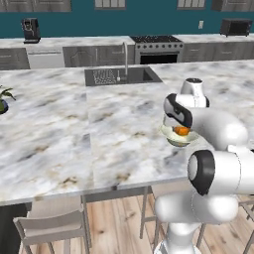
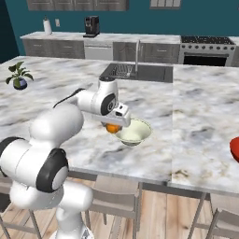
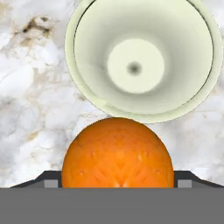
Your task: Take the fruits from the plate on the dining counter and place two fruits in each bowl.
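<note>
- On the left of the right base view the white arm reaches out over the dining counter (image 2: 196,140), whose marble top carries a small potted plant (image 2: 19,74) at its far left corner and a sink (image 2: 135,71) further back.
- The step in hand looks like the carry-and-drop of a fruit: a round orange (image 3: 117,153) sits between the jaws of the gripper (image 2: 113,127), which hangs just at the near-left rim of the cream bowl (image 2: 134,131).
- In the hand view the orange is low and central with a dark finger tip (image 3: 186,178) at either side of it, and the cream bowl lies beyond, its inside bare of fruit as far as can be seen.
- The jaws stand wide, close to their full spread, yet they are set against the orange on both sides; the fruit is wide enough to fill them, so this reads as a grip on it and not as an idle gape.
- The next move, by judgement, calls for a short shift forward so the orange hangs over the bowl's middle and not its rim, then a release.
- At the far right edge of the right base view a sliver of the red bowl (image 2: 235,149) shows on the same counter, well apart from the cream one.
</note>
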